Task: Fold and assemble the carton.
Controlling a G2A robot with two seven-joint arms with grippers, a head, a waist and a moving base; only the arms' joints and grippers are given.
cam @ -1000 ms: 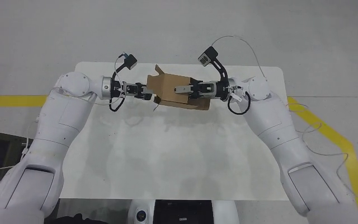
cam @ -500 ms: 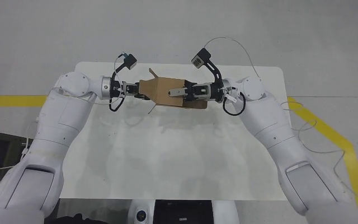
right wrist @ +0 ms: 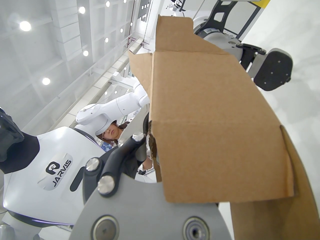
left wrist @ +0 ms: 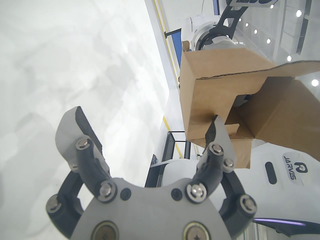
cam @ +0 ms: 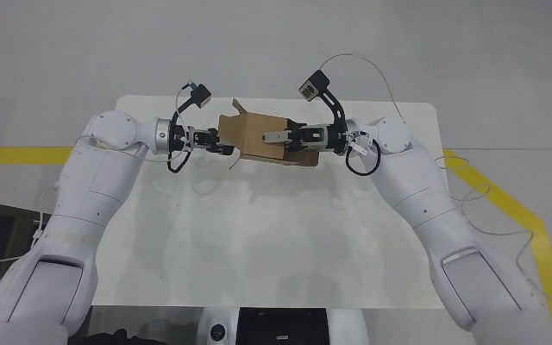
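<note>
The plain brown cardboard carton hangs in the air over the far part of the white rectangular table, lying on its side between the two arms. It's only half made up: the end facing the left arm is open, with loose flaps sticking out at angles, and you can see into the hollow in the left wrist view. The right gripper has hold of it from the other end, pinching a side wall. One pale finger lies flat against the panel, while its partner is hidden behind the cardboard. The left gripper sits at the open end with its jaws spread wide. One black-padded fingertip touches the edge of a flap, and the other fingertip stands well apart from the carton.
</note>
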